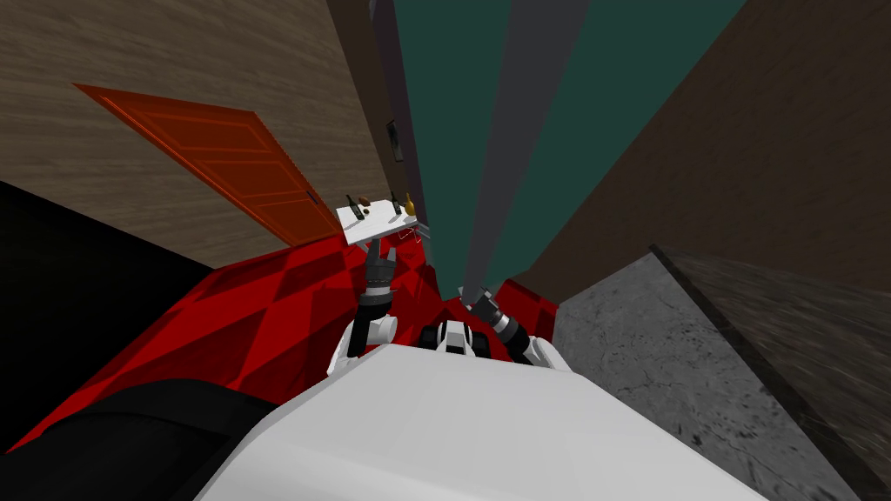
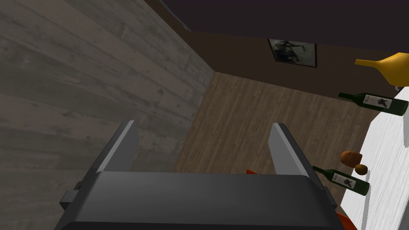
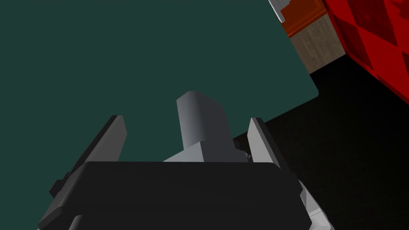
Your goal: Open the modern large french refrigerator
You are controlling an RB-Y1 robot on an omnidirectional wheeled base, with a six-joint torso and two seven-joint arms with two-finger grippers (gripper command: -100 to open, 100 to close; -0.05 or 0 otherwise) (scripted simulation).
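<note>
The robot stands close in front of the fridge (image 1: 452, 113), whose dark green doors rise before its chest, with a long grey handle (image 1: 513, 148) running up the middle. The right gripper (image 1: 477, 296) is at the low end of this handle. In the right wrist view the green door (image 3: 120, 60) is just behind the right gripper (image 3: 186, 120). Its two fingers (image 3: 116, 131) are spread, and the handle (image 3: 201, 119) stands between them with a gap on each side, so they do not press it. The doors look closed. The left gripper (image 1: 380, 252) is held out to the left of the fridge, near a small white table (image 1: 370, 228). In the left wrist view the left gripper (image 2: 203, 124) also has its fingers (image 2: 128, 143) spread with nothing between them. Beside it, on the table (image 2: 383, 159), are two green bottles (image 2: 373, 102) and a yellow jug (image 2: 393, 68). The floor (image 1: 261, 322) under the arms is red, and a grey counter (image 1: 644, 348) is to the robot's right.
</note>
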